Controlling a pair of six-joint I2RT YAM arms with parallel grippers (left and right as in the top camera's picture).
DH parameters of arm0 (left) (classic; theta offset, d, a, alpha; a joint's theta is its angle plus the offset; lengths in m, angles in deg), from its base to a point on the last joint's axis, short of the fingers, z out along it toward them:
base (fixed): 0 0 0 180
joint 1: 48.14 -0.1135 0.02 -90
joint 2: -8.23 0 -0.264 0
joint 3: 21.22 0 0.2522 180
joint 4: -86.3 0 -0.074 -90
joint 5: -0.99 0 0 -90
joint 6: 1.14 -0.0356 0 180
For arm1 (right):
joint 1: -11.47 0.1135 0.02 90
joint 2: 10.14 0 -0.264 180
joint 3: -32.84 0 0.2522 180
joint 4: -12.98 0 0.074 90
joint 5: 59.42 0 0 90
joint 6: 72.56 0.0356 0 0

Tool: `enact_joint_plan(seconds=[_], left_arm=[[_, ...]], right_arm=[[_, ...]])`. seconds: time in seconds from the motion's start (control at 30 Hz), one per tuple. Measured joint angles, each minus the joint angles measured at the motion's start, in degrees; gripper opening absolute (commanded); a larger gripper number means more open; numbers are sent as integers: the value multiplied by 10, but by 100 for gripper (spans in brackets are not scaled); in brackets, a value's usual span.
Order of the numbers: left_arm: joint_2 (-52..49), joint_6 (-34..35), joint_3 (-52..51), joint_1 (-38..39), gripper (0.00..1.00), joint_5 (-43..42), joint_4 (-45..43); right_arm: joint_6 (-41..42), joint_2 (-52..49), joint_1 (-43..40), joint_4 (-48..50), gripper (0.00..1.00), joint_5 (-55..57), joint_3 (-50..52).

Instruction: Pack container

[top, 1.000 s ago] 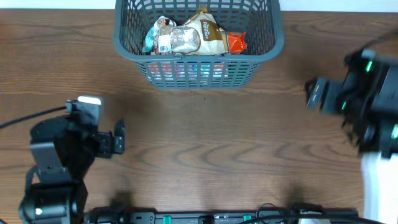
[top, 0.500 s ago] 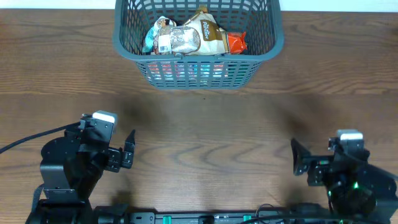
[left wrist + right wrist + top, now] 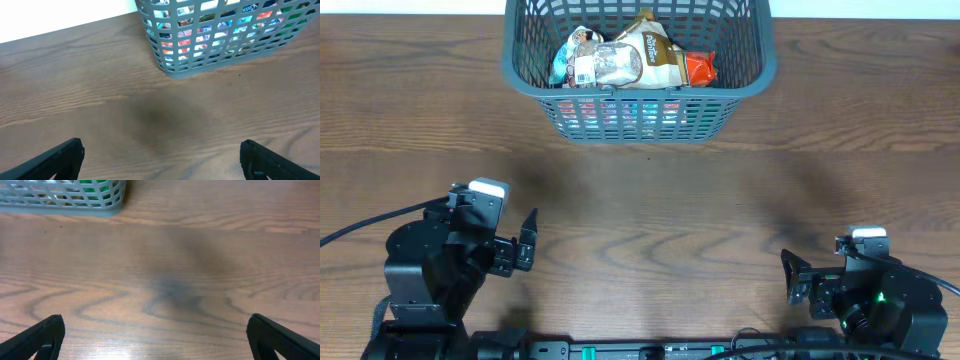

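Both arms were folded high over the tabletop [image 3: 650,220]. The left gripper [image 3: 524,243] and right gripper [image 3: 792,278] were spread wide and empty, with the container [image 3: 640,92] well ahead.

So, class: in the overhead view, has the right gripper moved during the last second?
Yes. The right gripper has moved down the frame, away from the container, toward the near edge of the table.

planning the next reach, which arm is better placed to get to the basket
Probably left: the left gripper sits nearer the container than the right gripper, and its wrist view shows more of it. Both are open.
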Motion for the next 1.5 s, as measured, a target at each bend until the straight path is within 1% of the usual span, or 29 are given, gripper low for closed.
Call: enact_joint_plan(seconds=[0.27,0.33,0.43,0.5,0.57,0.63,0.67,0.87,0.93,1.03,1.17,1.23,1.37,1.5], left_arm=[[0,0,0,0,98,0,0],[0,0,0,0,98,0,0],[0,0,0,0,98,0,1],[0,0,0,0,98,0,1],[0,0,0,0,98,0,1],[0,0,0,0,98,0,1],[0,0,0,0,99,0,1],[0,0,0,0,98,0,1],[0,0,-1,0,99,0,1],[0,0,-1,0,99,0,1],[0,0,-1,0,98,0,1],[0,0,-1,0,98,0,2],[0,0,-1,0,98,0,1],[0,0,-1,0,98,0,1]], right_arm=[[0,12,0,0,99,0,1],[0,42,0,1,99,-4,3],[0,119,0,10,99,-14,10],[0,178,0,44,99,-17,31],[0,212,0,74,99,-22,58],[0,217,0,142,99,-26,103],[0,216,0,194,99,-28,130],[-4,210,0,549,99,-48,338],[-16,211,2,646,99,-51,396],[-53,211,16,724,99,-51,447],[-115,212,38,741,99,-48,482],[-127,212,40,734,99,-42,491],[-114,213,40,655,99,-31,499],[-89,212,40,643,99,-21,503]])
